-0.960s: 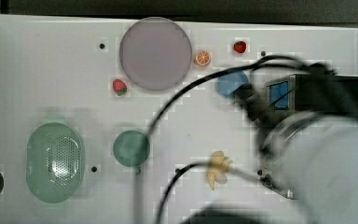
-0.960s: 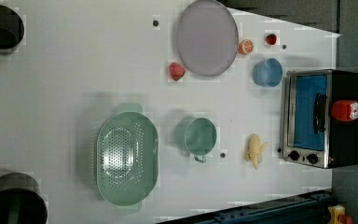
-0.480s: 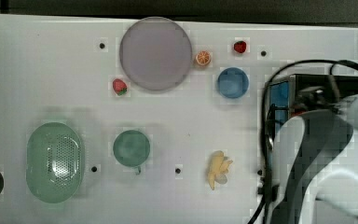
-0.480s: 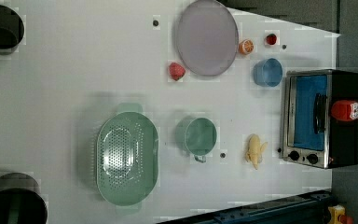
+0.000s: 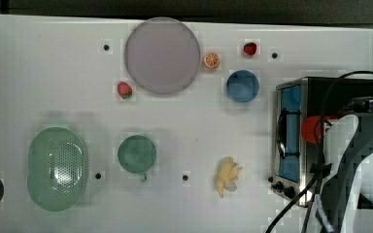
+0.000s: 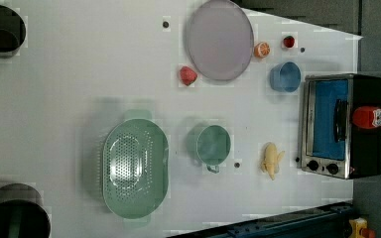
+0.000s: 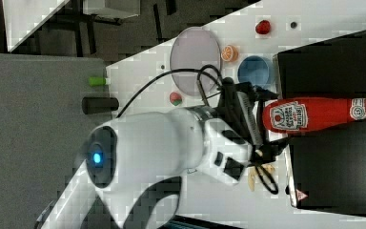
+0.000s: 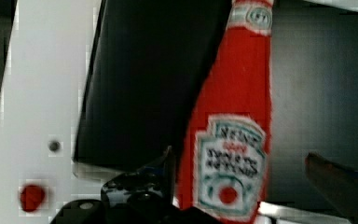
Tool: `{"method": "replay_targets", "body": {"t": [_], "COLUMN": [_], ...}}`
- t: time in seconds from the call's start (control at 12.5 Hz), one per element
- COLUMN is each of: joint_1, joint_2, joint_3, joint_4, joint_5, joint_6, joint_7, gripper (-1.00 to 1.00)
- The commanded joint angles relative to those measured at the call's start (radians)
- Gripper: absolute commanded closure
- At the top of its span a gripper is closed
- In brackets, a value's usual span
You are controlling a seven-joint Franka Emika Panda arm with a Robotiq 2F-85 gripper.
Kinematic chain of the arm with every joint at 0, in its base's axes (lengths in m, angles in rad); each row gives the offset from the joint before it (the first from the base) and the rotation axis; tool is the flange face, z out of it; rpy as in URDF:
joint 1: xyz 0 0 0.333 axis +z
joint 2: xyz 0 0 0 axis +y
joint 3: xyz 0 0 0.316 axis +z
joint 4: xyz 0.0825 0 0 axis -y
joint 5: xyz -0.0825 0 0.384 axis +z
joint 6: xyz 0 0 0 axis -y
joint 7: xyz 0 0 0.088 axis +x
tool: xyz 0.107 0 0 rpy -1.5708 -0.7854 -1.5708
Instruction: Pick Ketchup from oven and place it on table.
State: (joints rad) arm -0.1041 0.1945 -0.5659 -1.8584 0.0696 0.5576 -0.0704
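Note:
The ketchup (image 7: 314,114), a red bottle with a white label and white cap, lies on the black top of the oven (image 5: 296,92), whose blue glass door is closed. The left view also has the ketchup (image 6: 372,117) on the oven (image 6: 327,124). My gripper (image 8: 247,163) is open and straddles the bottle's lower body (image 8: 235,116). One finger (image 8: 168,163) is close beside the label, the other (image 8: 335,177) stands well apart. In the right view my gripper (image 7: 259,119) sits at the bottle's base. The white table (image 5: 53,73) lies around the oven.
On the table are a purple plate (image 5: 161,55), a blue bowl (image 5: 242,85), a green mug (image 5: 136,154), a green colander (image 5: 57,168), bananas (image 5: 228,175), two strawberries (image 5: 124,90) (image 5: 250,48) and an orange half (image 5: 211,60). My white arm (image 5: 354,165) and cables overhang the oven.
My arm has swung toward the top view's right, off the blue bowl and bananas, and now hangs over the oven at the ketchup. The bottle has not moved.

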Motion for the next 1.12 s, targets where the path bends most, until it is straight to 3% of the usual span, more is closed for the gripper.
{"method": "replay_targets", "body": {"t": [0.08,0.64,0.72,0.88,0.96,1.12], "joint_1": [-0.017,-0.038,-0.038,-0.038,-0.036,-0.037], "joint_2": [0.051,0.146,0.154,0.160,0.156,0.154], "joint_3": [-0.008,-0.010,-0.010,-0.008,-0.008,-0.010], "joint_4": [0.019,0.014,0.013,0.008,0.009,0.010], "joint_5": [0.087,0.197,0.197,0.197,0.197,0.197], "joint_6": [0.018,0.037,0.036,0.039,0.037,0.037], "joint_7": [-0.022,-0.022,-0.022,-0.022,-0.022,-0.022], "gripper": [-1.00,-1.00,-0.92,-0.43,-0.29,-0.29]}}
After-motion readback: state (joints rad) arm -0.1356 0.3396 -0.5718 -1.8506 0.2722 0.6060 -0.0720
